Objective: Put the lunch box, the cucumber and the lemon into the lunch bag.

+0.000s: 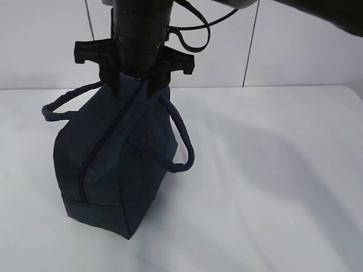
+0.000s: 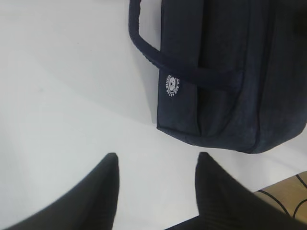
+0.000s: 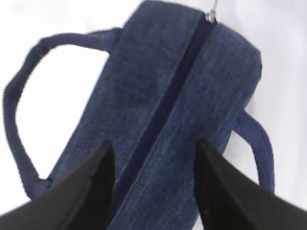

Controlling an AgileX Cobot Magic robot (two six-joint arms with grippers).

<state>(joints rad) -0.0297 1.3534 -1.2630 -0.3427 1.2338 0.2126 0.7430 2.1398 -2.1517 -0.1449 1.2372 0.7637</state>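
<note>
A: From the exterior view we see the lunch bag (image 1: 113, 164) standing upright on the white table (image 1: 266, 187), left of the middle. Its zipper (image 1: 105, 141) runs along the top, and it looks closed.

B: We agree. One loop handle (image 1: 68, 102) droops off to the left, the other handle (image 1: 181, 141) hangs down the right side. The right gripper (image 1: 135, 88) sits directly over the far end of the bag, its two fingers spread on either side of the zipper line. We see nothing between them.

A: In the left wrist view, we look down at the left gripper (image 2: 156, 184), its fingers apart with only bare table between them. The bag lies beyond the tips, well apart from them, with a small white round logo (image 2: 172, 86) on its side panel. A tan patch of surface (image 2: 285, 196) shows at the lower right corner.

B: In the right wrist view, we look along the bag's top. The dark fingers (image 3: 91, 191) straddle the zipper seam, parted and holding nothing. A small silver ring pull (image 3: 210, 17) sits at the far end of the zipper.

A: We cannot find the lunch box, cucumber or lemon in any view.
</note>
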